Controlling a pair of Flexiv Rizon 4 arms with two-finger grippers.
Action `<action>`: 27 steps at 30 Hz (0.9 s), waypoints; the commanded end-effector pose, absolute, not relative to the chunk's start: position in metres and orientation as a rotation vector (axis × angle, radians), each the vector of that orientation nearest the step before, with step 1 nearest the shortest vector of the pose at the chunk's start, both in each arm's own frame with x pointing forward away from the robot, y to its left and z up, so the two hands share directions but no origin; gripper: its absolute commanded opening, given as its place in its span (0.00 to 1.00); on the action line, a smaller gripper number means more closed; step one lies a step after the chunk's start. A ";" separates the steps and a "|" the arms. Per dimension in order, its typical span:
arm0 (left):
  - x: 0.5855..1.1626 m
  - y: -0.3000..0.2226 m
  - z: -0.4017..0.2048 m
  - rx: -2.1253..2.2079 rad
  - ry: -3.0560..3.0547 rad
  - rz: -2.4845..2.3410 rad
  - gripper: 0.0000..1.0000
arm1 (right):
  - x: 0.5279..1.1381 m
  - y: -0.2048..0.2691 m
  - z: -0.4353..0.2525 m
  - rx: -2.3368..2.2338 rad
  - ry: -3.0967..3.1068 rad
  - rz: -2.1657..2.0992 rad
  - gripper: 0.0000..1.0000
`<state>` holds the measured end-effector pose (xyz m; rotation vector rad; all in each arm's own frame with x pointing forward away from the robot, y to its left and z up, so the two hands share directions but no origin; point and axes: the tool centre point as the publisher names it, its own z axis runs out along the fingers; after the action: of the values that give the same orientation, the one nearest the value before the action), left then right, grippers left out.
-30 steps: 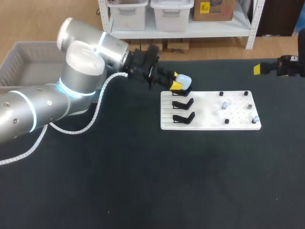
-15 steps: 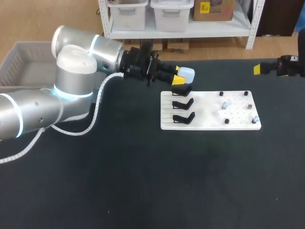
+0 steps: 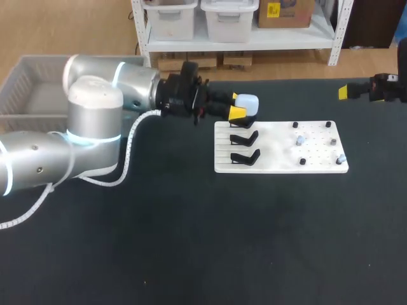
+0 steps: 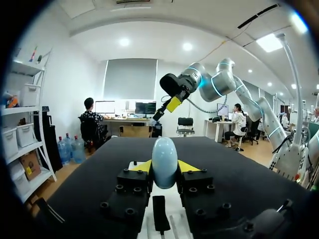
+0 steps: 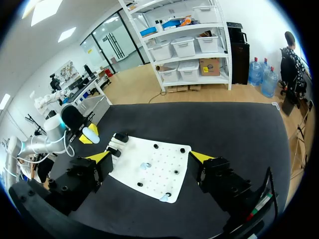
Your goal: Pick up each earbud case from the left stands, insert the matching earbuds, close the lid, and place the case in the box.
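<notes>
The left jaws are clamped on a pale blue earbud case [image 3: 247,103] [image 4: 164,162], one yellow fingertip [image 4: 141,166] on each side of it. The case is held clear of the white board [image 3: 280,152] [image 5: 162,164], just above the farthest of three black stands [image 3: 241,121]. That stand and the two nearer ones [image 3: 245,147] carry nothing. The stands line the board's left side. On its right side, small pale earbuds [image 3: 299,138] sit among black pegs. The board lies on the black worktop [image 3: 191,241], right of the middle and towards the far edge.

The left arm [image 3: 95,121] comes in over the far left part of the worktop. The grey box [image 3: 25,82] sits beyond the far left corner.

The right jaws stand wide apart with nothing between them. They hang over the far right corner, well apart from the board.
</notes>
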<state>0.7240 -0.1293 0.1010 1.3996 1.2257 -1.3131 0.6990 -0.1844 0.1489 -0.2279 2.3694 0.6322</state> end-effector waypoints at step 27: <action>0.715 -0.136 0.099 1.356 1.214 -1.322 0.00 | 0.699 -0.184 0.149 -0.227 2.371 0.630 1.00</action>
<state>0.7101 -0.1344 0.1006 1.3476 1.2193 -1.3116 0.6990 -0.1844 0.1489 -0.2279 2.3694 0.6322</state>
